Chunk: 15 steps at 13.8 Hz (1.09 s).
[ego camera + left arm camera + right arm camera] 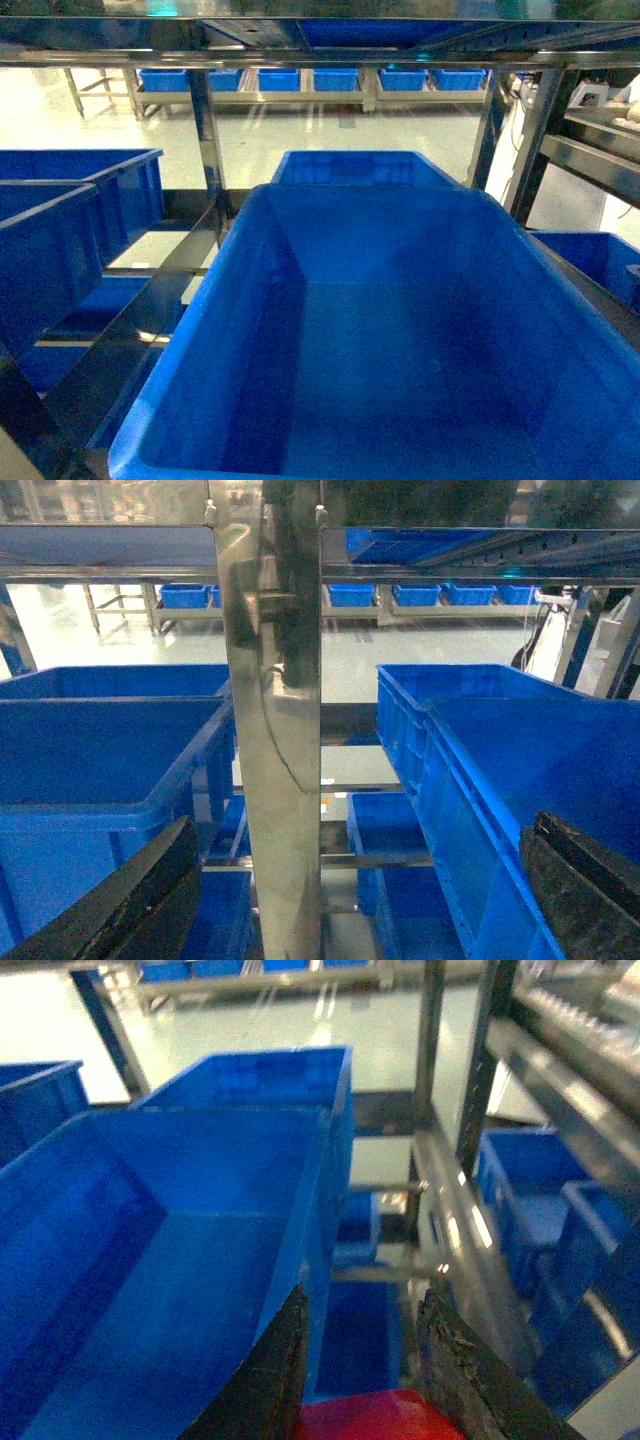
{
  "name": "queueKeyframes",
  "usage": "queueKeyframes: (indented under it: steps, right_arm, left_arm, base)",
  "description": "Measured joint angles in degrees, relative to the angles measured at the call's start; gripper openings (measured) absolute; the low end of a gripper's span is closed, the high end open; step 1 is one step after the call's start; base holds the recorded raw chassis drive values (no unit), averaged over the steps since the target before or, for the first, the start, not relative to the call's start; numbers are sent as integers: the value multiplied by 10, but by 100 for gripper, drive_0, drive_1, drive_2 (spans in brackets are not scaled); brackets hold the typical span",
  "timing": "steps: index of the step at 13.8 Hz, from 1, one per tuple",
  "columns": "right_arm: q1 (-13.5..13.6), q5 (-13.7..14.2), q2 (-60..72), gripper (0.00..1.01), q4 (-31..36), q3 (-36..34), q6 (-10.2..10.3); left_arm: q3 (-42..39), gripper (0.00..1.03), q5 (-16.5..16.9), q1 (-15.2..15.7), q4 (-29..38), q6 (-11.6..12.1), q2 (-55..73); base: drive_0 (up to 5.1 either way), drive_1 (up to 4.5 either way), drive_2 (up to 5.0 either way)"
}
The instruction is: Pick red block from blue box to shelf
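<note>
The red block (370,1415) shows only in the right wrist view, at the bottom edge, pinched between the two dark fingers of my right gripper (363,1305). That gripper hangs over the right rim of a large blue bin (150,1260) on the steel shelf (430,1080). My left gripper (360,830) is open and holds nothing, and an upright post of the shelf (275,730) stands straight ahead between its fingers. In the head view neither gripper shows, only the shelf (207,130) with its bins. The blue box is in view.
A large empty blue bin (400,340) fills the near tier, with another bin (360,167) behind it. Ribbed blue crates (70,220) stand on the left and a further one (600,260) on the right. Lower tiers hold more crates (400,880). An upper tier (320,40) runs overhead.
</note>
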Motion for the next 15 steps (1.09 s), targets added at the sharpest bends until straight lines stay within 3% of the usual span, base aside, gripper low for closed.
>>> queueKeyframes:
  steps: [1, 2, 4, 5, 6, 8, 9, 11, 12, 15]
  right_arm:
    - [23, -15, 6, 28, -42, -2, 12]
    - [48, -16, 10, 28, -28, -2, 19]
    - [124, -21, 45, 28, 19, -2, 21]
    - [180, -20, 104, 28, 64, 3, 20]
    - [215, -10, 151, 28, 106, 10, 12]
    - [270, -2, 252, 28, 204, 35, -24]
    - [275, 2, 323, 28, 254, 69, -52]
    - [263, -2, 382, 28, 281, 109, -59]
    - [258, -5, 406, 33, 283, 128, -64]
    - [248, -24, 403, 67, 266, 141, -66]
  left_arm:
    - [0, 98, 0, 0, 0, 0, 0]
    - [0, 98, 0, 0, 0, 0, 0]
    - [0, 98, 0, 0, 0, 0, 0]
    - [0, 98, 0, 0, 0, 0, 0]
    - [0, 98, 0, 0, 0, 0, 0]
    - [0, 98, 0, 0, 0, 0, 0]
    - [0, 98, 0, 0, 0, 0, 0]
    - [0, 98, 0, 0, 0, 0, 0]
    - [0, 98, 0, 0, 0, 0, 0]
    - [0, 98, 0, 0, 0, 0, 0]
  base:
    - [0, 0, 0]
    - [0, 0, 0]
    - [0, 0, 0]
    - [0, 0, 0]
    - [0, 0, 0]
    - [0, 0, 0]
    - [0, 0, 0]
    - [0, 0, 0]
    - [0, 0, 0]
    - [0, 0, 0]
